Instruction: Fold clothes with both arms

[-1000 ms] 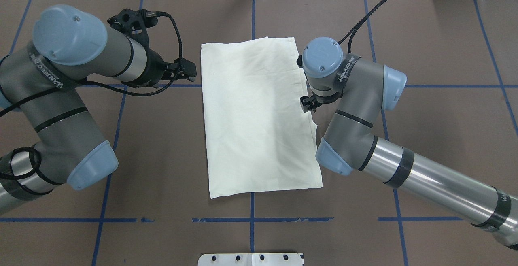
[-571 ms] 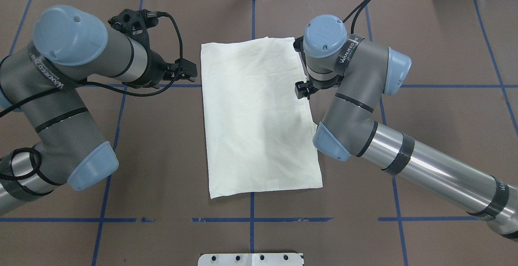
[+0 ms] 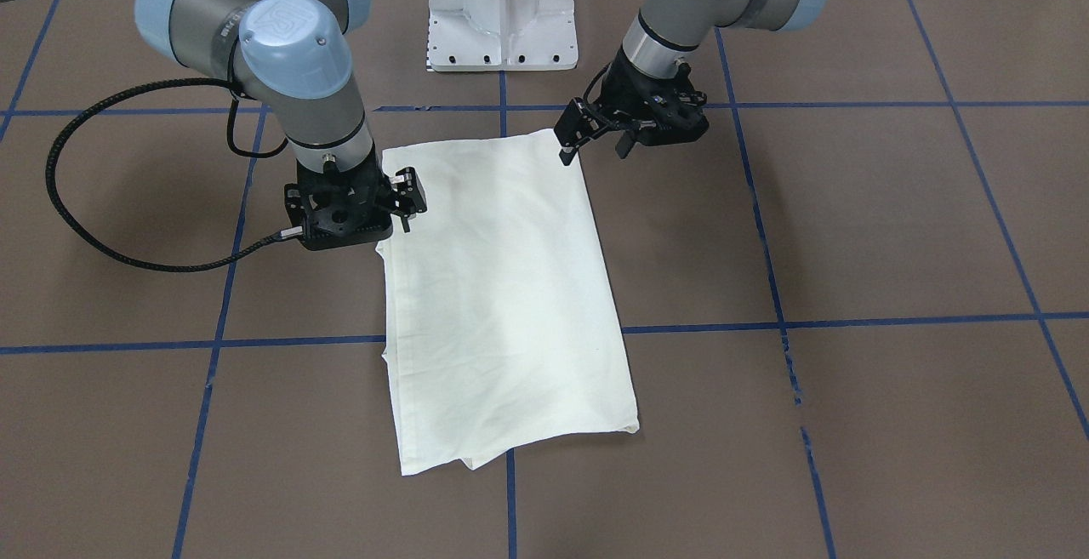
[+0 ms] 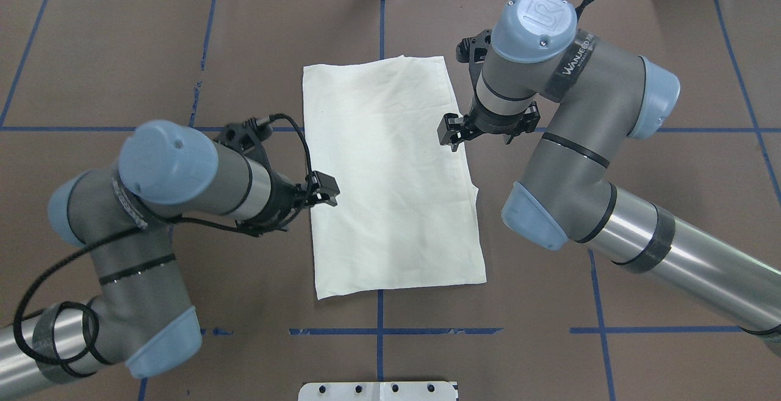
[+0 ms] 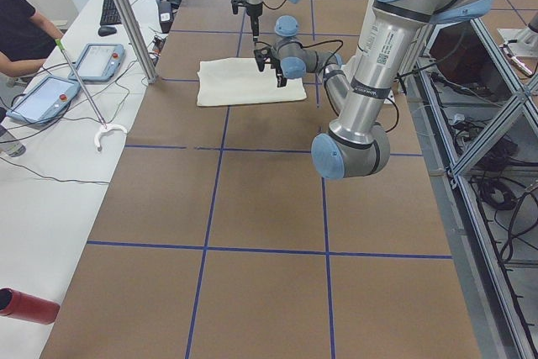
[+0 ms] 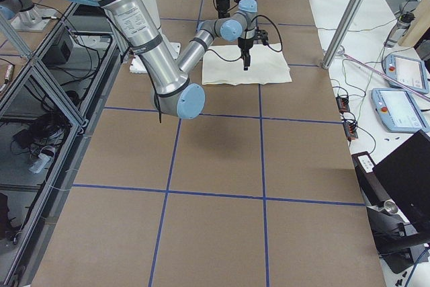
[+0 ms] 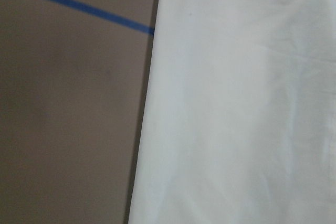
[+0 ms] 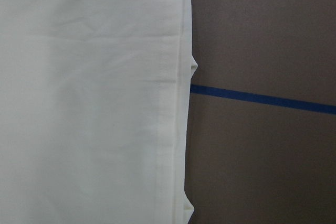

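The cream shirt (image 4: 390, 175) lies folded into a long rectangle on the brown table, plain back up; its print is hidden. It also shows in the front view (image 3: 502, 304). My left gripper (image 4: 326, 192) hovers at the shirt's left long edge, open and empty; in the front view (image 3: 594, 146) it hangs by the corner nearest the robot. My right gripper (image 4: 450, 133) is open and empty over the right long edge, also seen in the front view (image 3: 408, 200). The wrist views show only the shirt's edges (image 7: 236, 108) (image 8: 89, 103) and table.
Blue tape lines (image 4: 378, 331) grid the table. The white pedestal base (image 3: 502, 31) stands at the robot's side of the shirt. A person with tablets sits at a side bench (image 5: 25, 31). A red bottle (image 5: 25, 304) lies there.
My left arm has swung from the shirt's far left corner back toward the robot along the left edge. My right gripper has moved a little farther along the right edge, its wrist raised.
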Available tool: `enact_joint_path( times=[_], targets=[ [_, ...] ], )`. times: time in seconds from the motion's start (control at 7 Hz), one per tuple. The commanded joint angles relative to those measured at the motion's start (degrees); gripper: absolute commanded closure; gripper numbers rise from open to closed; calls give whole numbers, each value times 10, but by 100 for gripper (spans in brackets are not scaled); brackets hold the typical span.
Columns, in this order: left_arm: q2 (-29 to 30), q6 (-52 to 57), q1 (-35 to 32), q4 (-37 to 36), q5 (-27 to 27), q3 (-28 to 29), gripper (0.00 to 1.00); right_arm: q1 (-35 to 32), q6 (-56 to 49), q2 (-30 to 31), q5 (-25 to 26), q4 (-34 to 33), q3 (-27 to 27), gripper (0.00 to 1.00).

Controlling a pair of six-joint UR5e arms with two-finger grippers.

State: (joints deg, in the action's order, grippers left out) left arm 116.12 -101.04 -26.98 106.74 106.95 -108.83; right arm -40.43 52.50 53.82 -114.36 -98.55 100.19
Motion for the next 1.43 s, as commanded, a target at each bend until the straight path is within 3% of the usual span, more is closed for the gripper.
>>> enact_joint_path(
  times=[0.0,0.43,0.86,1.29],
  targets=[
    [2,-143,88,-15,-72,6,1,0,28,29,-17,4,32,0],
    [22,-209,128,-37,-124,54,4,5,42,31,-16,4,37,0],
    [24,-209,128,-63,-125,63,16,5,42,31,-15,4,36,0],
    [23,-201,128,-71,-124,58,22,5,42,32,-15,4,36,0]
  ],
)
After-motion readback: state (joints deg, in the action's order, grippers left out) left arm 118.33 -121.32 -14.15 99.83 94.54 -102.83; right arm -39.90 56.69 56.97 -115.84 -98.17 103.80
